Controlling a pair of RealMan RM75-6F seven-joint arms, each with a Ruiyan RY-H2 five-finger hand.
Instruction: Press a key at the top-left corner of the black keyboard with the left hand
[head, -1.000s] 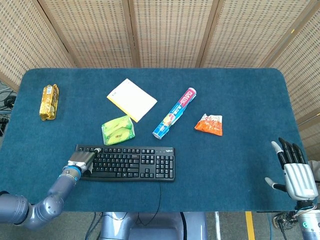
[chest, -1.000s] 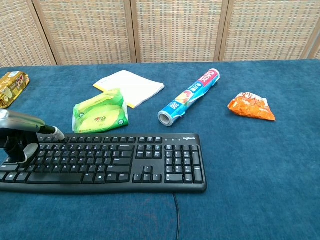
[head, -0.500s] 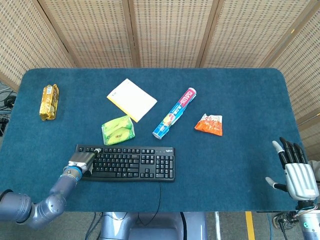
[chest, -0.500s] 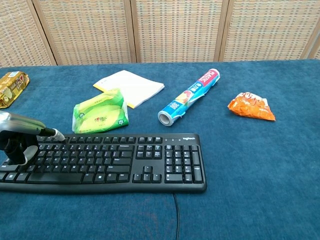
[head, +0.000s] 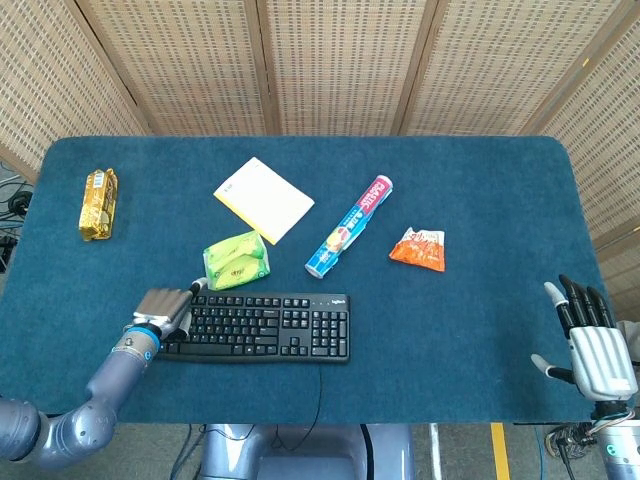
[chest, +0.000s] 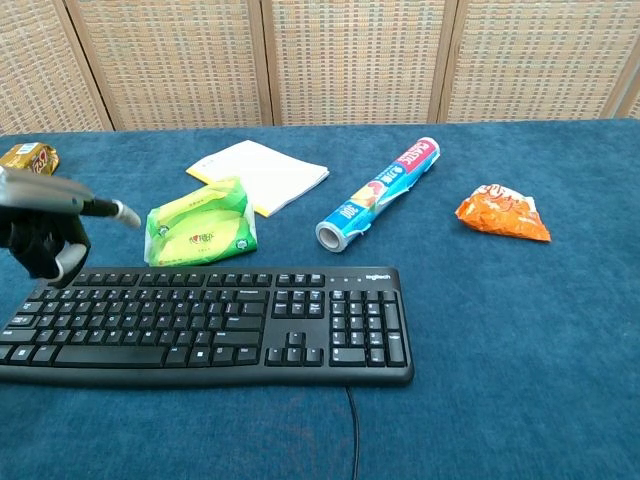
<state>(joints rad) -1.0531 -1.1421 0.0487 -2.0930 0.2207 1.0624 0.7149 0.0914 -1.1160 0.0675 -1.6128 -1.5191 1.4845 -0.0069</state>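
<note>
The black keyboard (head: 252, 325) (chest: 210, 322) lies near the table's front edge, left of centre. My left hand (head: 166, 309) (chest: 45, 230) hovers above the keyboard's top-left corner, one finger stretched out and the others curled in, holding nothing. In the chest view the outstretched fingertip (chest: 128, 214) is clearly raised off the keys, pointing toward the green packet. My right hand (head: 592, 340) hangs above the table's right front edge, fingers apart, empty; the chest view does not show it.
A green packet (head: 236, 260) (chest: 199, 233) lies just behind the keyboard. Farther back are a yellow-white notepad (head: 263, 199), a cling-film roll (head: 349, 227), an orange snack bag (head: 418, 249) and a gold packet (head: 98, 203). The keyboard's cable (head: 320, 378) runs off the front edge.
My left hand has lifted off the keyboard's top-left keys and now hangs above that corner, its outstretched finger raised clear. The right hand has not moved.
</note>
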